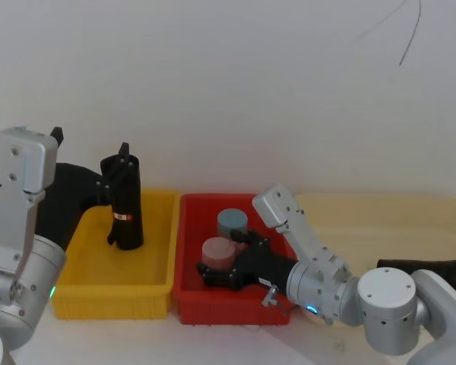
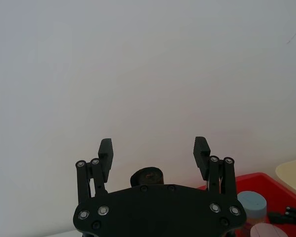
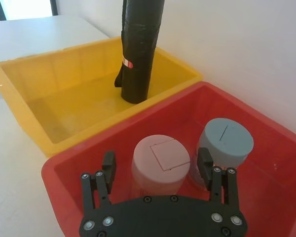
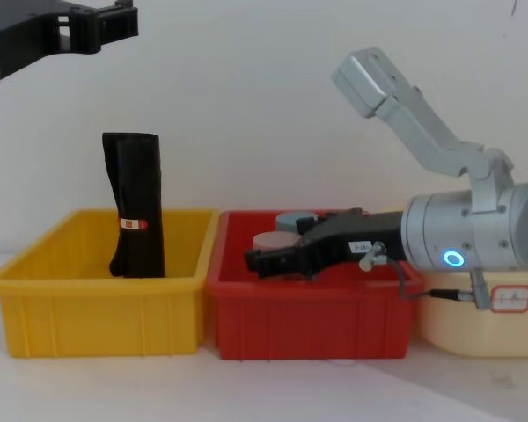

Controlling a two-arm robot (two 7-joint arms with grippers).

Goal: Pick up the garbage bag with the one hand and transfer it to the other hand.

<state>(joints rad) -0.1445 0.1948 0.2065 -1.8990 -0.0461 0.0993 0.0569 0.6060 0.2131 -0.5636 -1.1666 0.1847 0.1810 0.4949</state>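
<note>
Two bins side by side, and both grippers empty with jaws apart.

We start with the yellow bin (image 4: 97, 290) on the robot's left, touching the red bin (image 4: 308, 308) beside it. Standing upright in the yellow bin, toward its back, is the garbage bag (image 4: 137, 204) (black roll, red-and-white band partway up). Above it hovers the left gripper (image 2: 154, 153), fingers spread wide, holding nothing; in the chest view it sits well clear of the bag's top. Over in the red bin we have the right gripper (image 3: 156, 167), reaching in low from the robot's right, blue ring glowing on its arm. Its fingers are open on either side of the pink jar (image 3: 160, 163), not gripping it. The grey-blue jar (image 3: 224, 145) stands just beside the pink one.
</note>
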